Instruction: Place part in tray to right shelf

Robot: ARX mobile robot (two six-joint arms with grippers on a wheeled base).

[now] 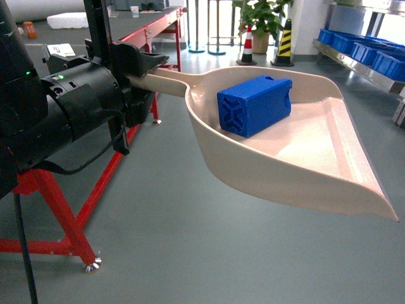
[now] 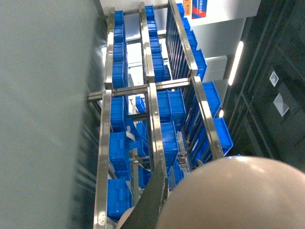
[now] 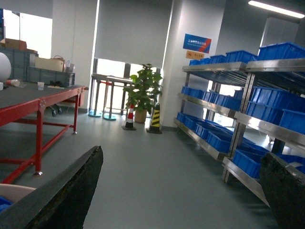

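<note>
Grey-green smooth flooring fills the room you are looking over, bare and faintly glossy. Your left gripper is clamped on the long straight handle of the beige plastic dustpan-shaped tray, which juts out ahead of it and to the right, held above the floor. Inside, against the tray's back wall just beyond the handle, lies the small bright-blue plastic block, its X-ribbed end facing you. Behind and below that gripper stands the red-legged work table with a dark top. Far past the tray's wide lip, along the right wall, you can see the stainless-steel flow rack loaded with large blue crates. Your right gripper shows two dark fingers spread wide apart, nothing between them. Beyond it, a potted green plant and striped traffic cones stand by the window.
</note>
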